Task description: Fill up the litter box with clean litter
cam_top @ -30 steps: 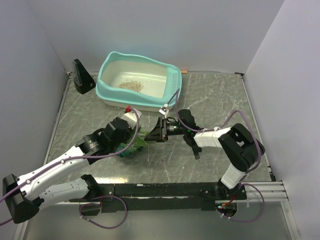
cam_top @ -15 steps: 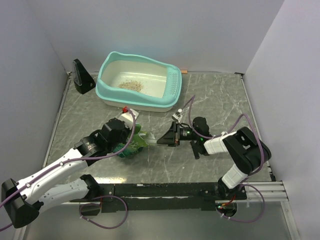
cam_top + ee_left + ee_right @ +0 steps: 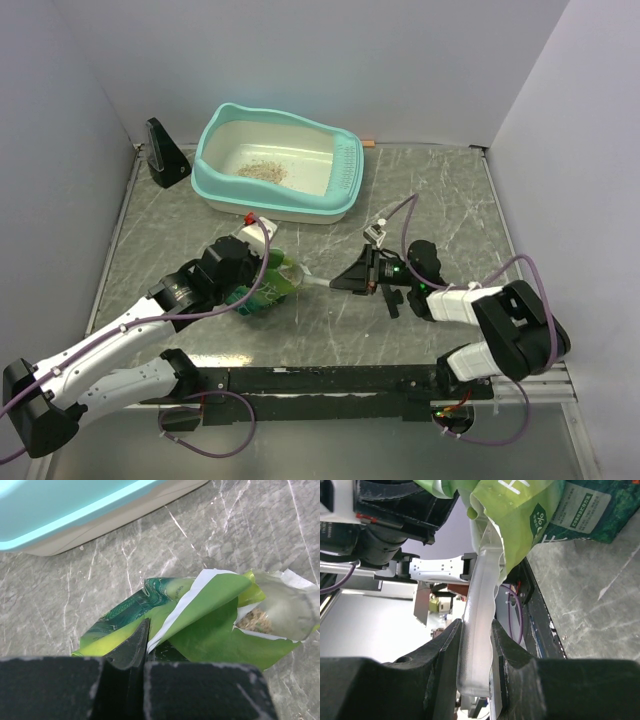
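While the top view is showing the right gripper [image 3: 352, 282] clamping its two fingers on the handle of the translucent whitish plastic scoop [image 3: 314, 282], the scoop's long axis is running sideways. It is lying roughly parallel to the near wall of the large turquoise-rimmed, cream-lined plastic litter box [image 3: 349, 178], and its bowl end is disappearing into the mouth of the crumpled green printed pouch [image 3: 275, 287]. The left gripper [image 3: 252, 280] is pinching that pouch just in front of the litter box's near wall, so the left arm is sitting nearer the litter box, while the right gripper is hanging in front of its slotted end, further off. A thin patch of beige-tan granular clean litter [image 3: 263, 170] is lying on the litter box floor, leaving most of it bare. Through the left wrist camera, the black jaws are pressing together on a fold of the pouch, whose mouth is opening sideways rather than toward the litter box, with more granules [image 3: 255, 622] showing inside. Through the right wrist camera, the fingers [image 3: 445, 665] are squeezing the scoop handle, its far end vanishing under the pouch's lip. Judging from this, the scoop is needing to back out along its own axis before swinging across to the litter box.
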{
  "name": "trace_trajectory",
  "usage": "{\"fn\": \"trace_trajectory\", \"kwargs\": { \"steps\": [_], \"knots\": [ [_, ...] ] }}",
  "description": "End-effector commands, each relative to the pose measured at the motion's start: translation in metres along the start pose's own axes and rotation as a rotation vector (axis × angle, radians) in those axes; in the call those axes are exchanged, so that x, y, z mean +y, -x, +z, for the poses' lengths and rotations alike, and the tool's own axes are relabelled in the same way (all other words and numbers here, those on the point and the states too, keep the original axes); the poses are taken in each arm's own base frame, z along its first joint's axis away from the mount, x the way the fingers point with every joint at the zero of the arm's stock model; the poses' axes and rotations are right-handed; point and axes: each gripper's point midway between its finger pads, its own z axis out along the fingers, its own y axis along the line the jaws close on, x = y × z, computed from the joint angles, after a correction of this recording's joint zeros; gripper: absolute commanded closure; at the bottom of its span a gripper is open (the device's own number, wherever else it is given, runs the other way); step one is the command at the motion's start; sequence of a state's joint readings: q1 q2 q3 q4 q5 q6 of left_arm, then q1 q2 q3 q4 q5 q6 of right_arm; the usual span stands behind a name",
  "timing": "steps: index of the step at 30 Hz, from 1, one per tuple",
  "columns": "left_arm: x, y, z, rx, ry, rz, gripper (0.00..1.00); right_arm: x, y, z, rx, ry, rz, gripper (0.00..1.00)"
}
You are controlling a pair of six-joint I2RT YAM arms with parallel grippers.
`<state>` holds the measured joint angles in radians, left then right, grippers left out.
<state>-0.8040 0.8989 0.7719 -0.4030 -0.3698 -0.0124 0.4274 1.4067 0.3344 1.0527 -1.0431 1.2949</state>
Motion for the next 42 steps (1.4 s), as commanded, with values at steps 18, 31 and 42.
{"fn": "trace_trajectory", "kwargs": {
  "steps": [18,31,42],
  "knots": [
    [0.003,0.003,0.002,-0.030,0.017,-0.043,0.99,0.011,-0.020,-0.044,-0.018,0.007,-0.119,1.00],
    [0.016,0.014,-0.009,-0.109,0.052,-0.079,0.99,-0.017,-0.028,-0.053,-0.035,-0.114,-0.111,1.00],
    [0.022,0.026,-0.020,-0.184,0.063,-0.099,0.99,-0.012,-0.030,-0.056,-0.068,-0.107,-0.086,1.00]
  ]
}}
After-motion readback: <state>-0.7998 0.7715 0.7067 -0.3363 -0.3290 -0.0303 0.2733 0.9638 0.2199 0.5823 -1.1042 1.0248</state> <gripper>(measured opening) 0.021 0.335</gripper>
